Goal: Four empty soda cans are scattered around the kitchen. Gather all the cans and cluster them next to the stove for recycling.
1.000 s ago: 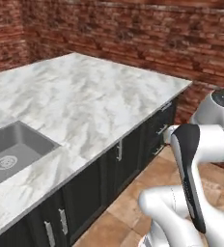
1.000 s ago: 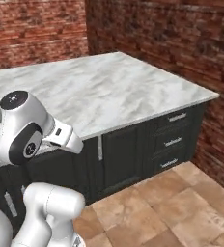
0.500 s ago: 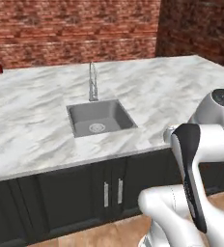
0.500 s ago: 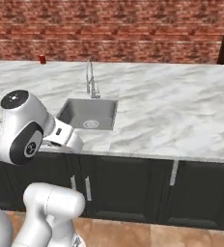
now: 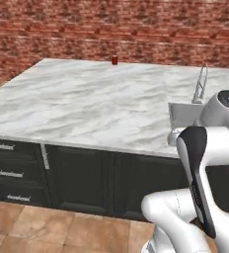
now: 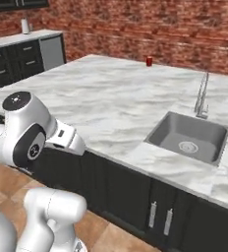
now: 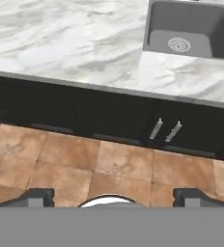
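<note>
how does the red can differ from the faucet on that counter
The red can is a short, squat cylinder in red; the faucet is a tall, thin metal stem in silver-grey. The can stands alone near the counter's far edge by the brick wall; the faucet rises at the rim of the sink. Both stand upright on the white marble counter.

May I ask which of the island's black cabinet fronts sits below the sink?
The door pair whose upright silver handles sit side by side under the sink; the drawers carry horizontal handles.

Red soda can (image 5: 114,60) too small for detail, sink (image 7: 189,30) in full view
</note>
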